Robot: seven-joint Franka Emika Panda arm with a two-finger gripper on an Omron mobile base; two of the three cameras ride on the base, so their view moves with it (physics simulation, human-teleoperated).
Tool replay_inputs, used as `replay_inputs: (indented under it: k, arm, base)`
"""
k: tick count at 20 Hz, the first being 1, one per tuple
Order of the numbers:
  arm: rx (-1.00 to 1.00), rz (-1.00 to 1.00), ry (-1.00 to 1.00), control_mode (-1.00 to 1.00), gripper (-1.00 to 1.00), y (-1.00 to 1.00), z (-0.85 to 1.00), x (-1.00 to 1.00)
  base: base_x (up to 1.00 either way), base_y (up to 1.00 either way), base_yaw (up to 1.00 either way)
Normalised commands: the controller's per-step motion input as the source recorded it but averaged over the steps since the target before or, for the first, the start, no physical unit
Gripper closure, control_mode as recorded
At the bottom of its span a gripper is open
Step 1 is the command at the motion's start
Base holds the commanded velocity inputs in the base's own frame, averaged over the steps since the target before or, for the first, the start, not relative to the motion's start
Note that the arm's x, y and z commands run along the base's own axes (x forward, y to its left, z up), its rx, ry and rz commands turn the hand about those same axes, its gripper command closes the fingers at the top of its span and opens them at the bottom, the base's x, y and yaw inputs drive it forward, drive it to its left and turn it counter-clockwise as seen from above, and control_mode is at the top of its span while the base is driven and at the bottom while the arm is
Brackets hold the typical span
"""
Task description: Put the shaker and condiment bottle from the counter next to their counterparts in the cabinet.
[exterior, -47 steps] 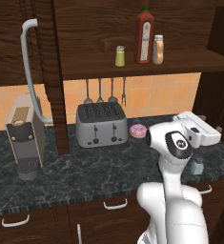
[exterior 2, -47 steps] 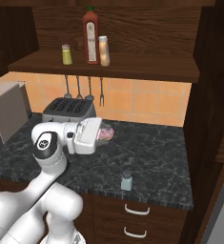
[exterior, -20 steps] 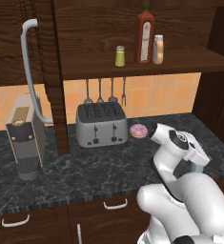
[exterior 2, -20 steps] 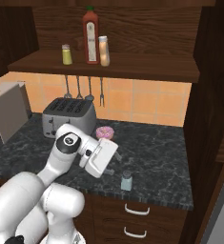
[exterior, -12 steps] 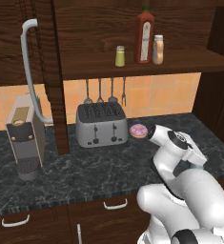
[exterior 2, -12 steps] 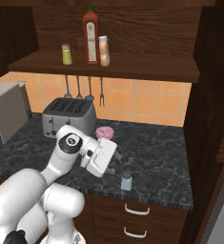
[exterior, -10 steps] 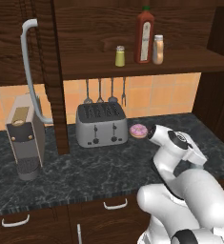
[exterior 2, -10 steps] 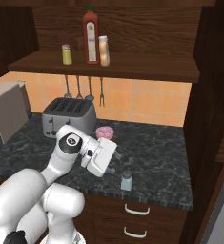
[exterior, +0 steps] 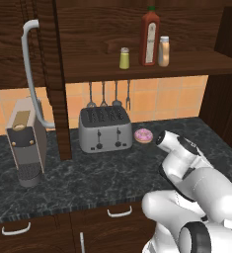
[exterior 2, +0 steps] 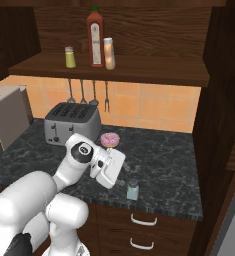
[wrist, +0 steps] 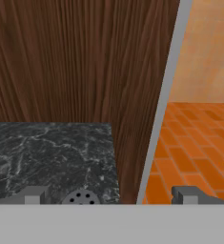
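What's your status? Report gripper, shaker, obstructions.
Gripper open, empty. Shaker on counter front edge, its top below the gripper. Condiment bottle already shelved. Nothing blocking.

The pale blue-grey shaker (exterior 2: 132, 190) is standing upright on the dark counter near its front edge, its perforated grey top (wrist: 81, 197) showing from above. The orange-amber condiment bottle (exterior 2: 108, 53) is sitting upright on the cabinet (exterior 2: 154, 75) shelf, just beside the tall red bottle (exterior 2: 94, 38), with the yellow-green shaker (exterior 2: 69, 57) near the red bottle's other side.
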Motion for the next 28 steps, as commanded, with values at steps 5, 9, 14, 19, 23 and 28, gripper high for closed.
replay_inputs:
  k: [5,9,14,19,23,28]
  arm:
    - [-0.01,0.00,-0.05,-1.00,-1.00,-0.29,-0.80,0.08]
    - [0.00,0.00,-0.09,-1.00,-1.00,-0.10,-0.26,0.11]
    - [0.00,-0.04,-0.03,-1.00,-1.00,0.00,-0.25,0.36]
    - [0.00,0.00,-0.01,-1.00,-1.00,0.00,-0.09,0.02]
    - [0.00,-0.01,-0.04,-1.00,-1.00,-0.01,-0.30,0.00]
    - [0.00,-0.01,-0.06,-1.00,1.00,0.00,-0.27,0.00]
  base:
    - [0.00,0.00,0.00]
    - [0.00,0.00,0.00]
    - [0.00,0.00,0.00]
    - [0.00,0.00,0.00]
    - [0.00,0.00,0.00]
    - [0.00,0.00,0.00]
